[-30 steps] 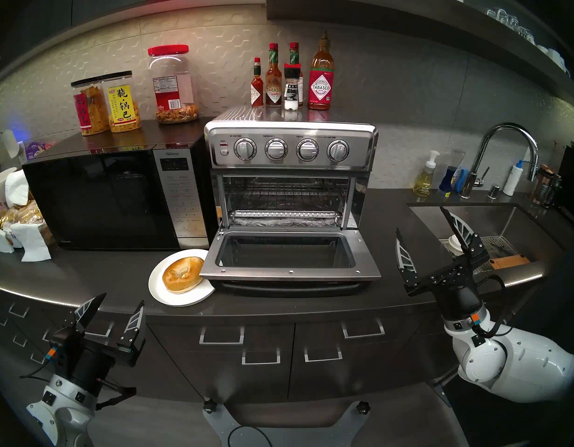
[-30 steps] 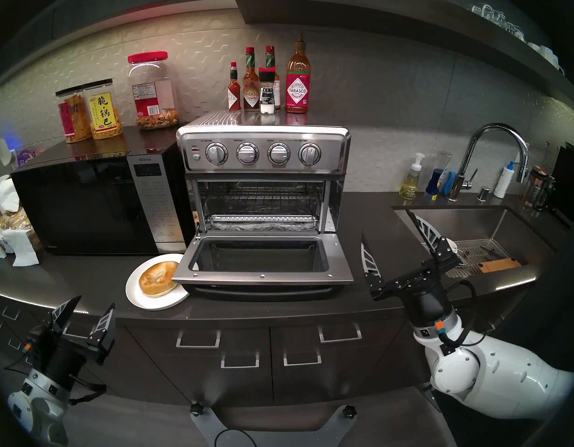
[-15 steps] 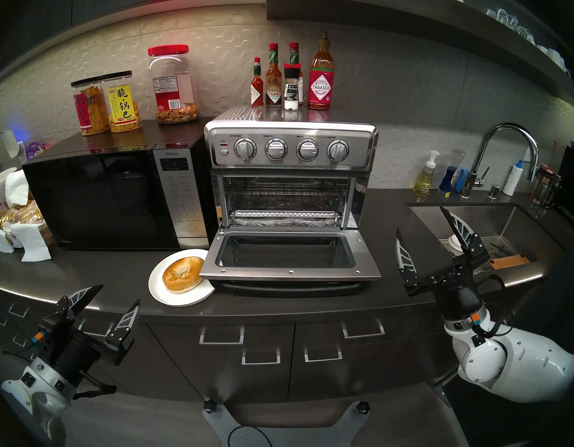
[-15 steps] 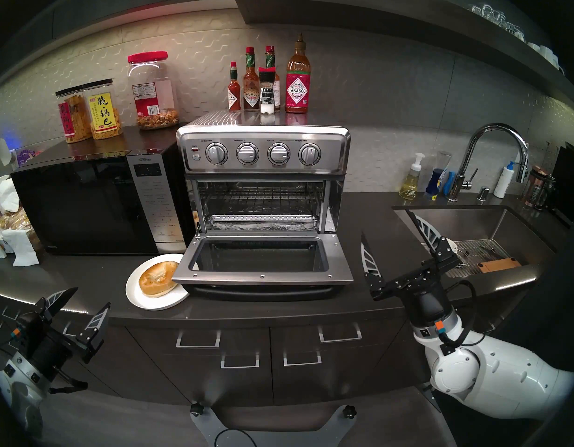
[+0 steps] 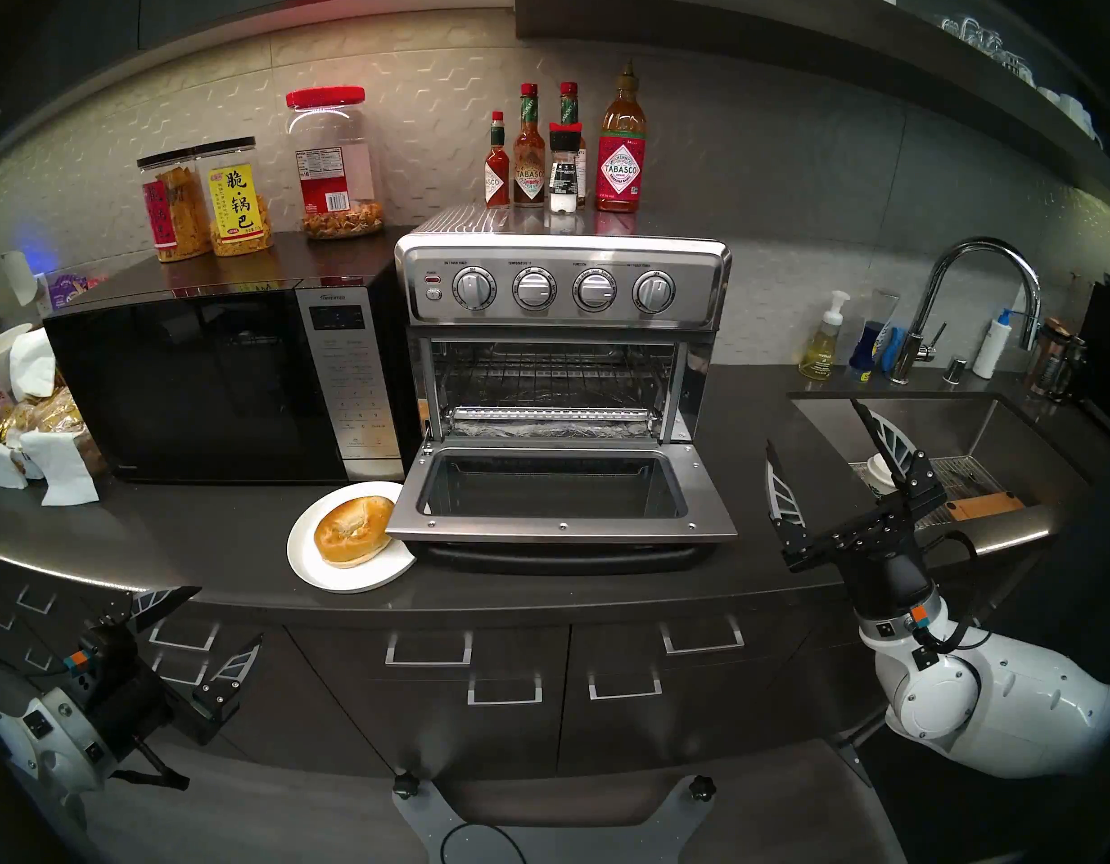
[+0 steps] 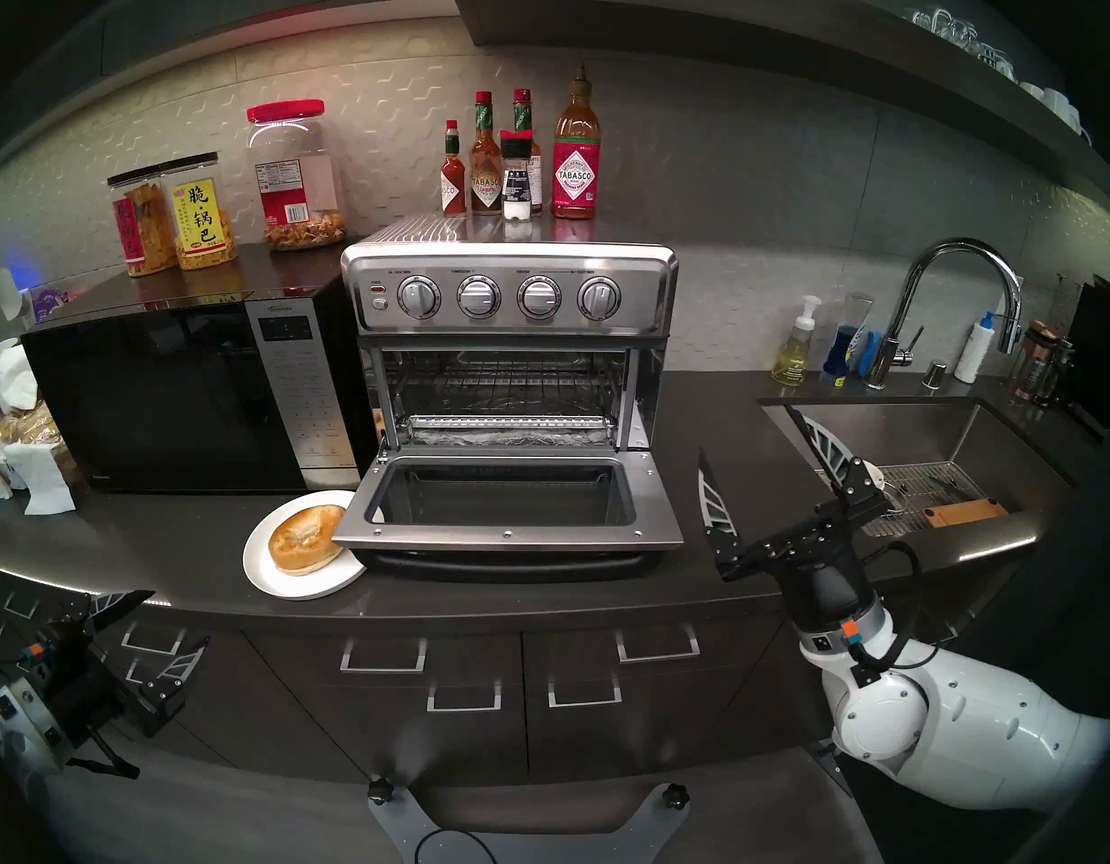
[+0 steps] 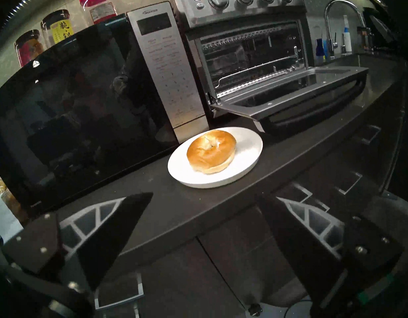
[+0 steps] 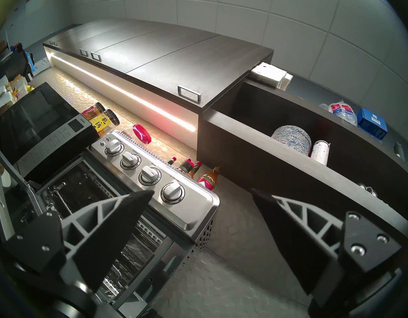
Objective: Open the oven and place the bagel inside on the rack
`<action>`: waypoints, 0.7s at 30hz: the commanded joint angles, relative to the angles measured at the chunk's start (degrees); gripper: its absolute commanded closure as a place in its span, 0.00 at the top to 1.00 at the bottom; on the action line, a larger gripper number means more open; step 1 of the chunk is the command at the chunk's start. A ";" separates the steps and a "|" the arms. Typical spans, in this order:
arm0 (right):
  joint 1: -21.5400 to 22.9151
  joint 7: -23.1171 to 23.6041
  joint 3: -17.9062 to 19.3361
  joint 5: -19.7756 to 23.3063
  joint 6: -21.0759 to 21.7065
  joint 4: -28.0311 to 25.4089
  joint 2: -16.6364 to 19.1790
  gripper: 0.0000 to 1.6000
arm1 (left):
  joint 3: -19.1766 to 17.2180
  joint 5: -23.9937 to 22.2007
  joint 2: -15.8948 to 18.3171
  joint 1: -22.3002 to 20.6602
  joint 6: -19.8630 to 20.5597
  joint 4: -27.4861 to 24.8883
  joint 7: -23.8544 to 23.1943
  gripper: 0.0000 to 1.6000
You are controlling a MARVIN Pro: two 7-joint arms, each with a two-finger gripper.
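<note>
Dark counter (image 5: 184, 532) carries a black microwave (image 5: 191, 376) toward its rear left, the oven (image 5: 562, 295) at rear centre with door dropped open, and a white plate (image 5: 309, 563) near the front edge.

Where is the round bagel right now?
In the head view, the round golden-brown bagel sits on a white round plate on the dark counter, just left of the steel toaster oven's open drop-down door, in front of the black microwave.
</note>
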 commanded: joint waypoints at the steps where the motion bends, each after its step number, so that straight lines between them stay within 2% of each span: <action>1: 0.31 -0.30 0.39 0.02 0.01 -0.73 -0.06 1.00 | -1.66 0.35 4.38 -1.59 2.94 0.82 -0.92 1.00; 9: 0.34 -0.27 0.37 0.02 -0.02 -0.70 -0.07 1.00 | -3.81 0.72 9.51 -5.39 6.45 1.24 -2.59 1.00; 16: 0.33 -0.28 0.37 0.02 -0.01 -0.71 -0.06 1.00 | -7.98 -0.82 12.60 -5.07 10.10 0.70 -7.18 1.00; 21: 0.31 -0.30 0.38 0.02 0.01 -0.73 -0.05 1.00 | -8.70 -1.39 13.49 -5.47 11.45 1.12 -9.30 1.00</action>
